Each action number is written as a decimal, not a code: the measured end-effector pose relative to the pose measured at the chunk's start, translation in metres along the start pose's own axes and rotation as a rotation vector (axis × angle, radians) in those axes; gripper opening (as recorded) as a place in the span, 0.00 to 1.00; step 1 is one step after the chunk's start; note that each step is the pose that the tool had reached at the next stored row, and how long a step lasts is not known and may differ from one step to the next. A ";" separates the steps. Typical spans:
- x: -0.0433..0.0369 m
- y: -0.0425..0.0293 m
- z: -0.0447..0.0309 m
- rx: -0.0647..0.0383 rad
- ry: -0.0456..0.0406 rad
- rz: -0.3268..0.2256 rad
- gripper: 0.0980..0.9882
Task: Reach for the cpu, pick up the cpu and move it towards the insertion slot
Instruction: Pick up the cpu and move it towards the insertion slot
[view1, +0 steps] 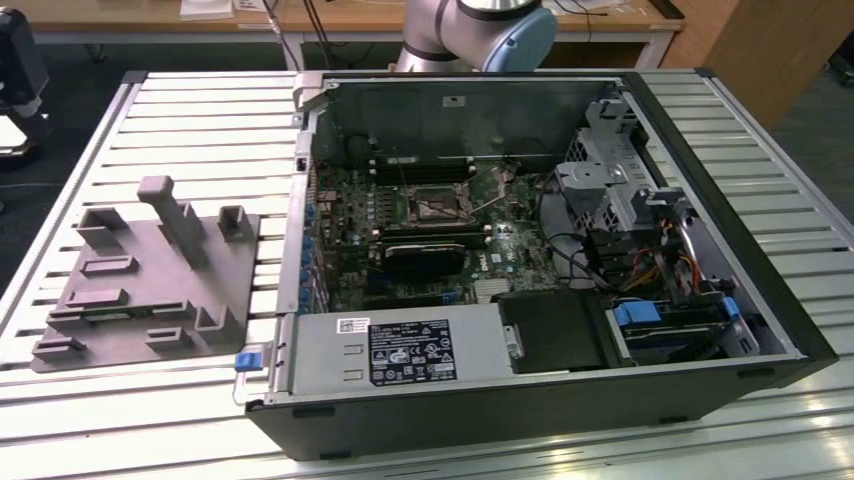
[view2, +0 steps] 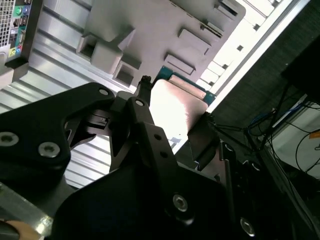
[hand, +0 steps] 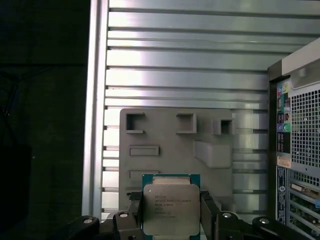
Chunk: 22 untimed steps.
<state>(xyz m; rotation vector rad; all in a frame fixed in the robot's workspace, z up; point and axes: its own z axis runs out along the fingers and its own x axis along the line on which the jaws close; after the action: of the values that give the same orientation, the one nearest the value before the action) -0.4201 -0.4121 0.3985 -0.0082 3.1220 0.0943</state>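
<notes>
First wrist view: the cpu sits between the fingers of the gripper, pinched by two opposite edges, its silvery top facing the camera. Holding it by the edges probably keeps the pads off the contact face and leaves the chip square for the socket. The jaws stand only as wide as the chip. Beyond the gripper lies the grey fixture tray; the chip appears to hang clear of it, so I judge it lifted. The computer case stands to one side of the gripper, and the insertion slot inside it lies well apart from the gripper.
</notes>
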 end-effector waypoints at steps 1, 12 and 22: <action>-0.0026 0.0000 0.0000 0.000 0.0000 0.000 0.50; -0.0372 -0.0002 0.0006 0.000 0.0002 0.000 0.50; -0.0782 -0.0004 0.0013 -0.001 0.0001 0.000 0.50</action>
<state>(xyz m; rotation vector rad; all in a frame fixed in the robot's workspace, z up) -0.3419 -0.4121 0.3986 -0.0082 3.1220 0.0954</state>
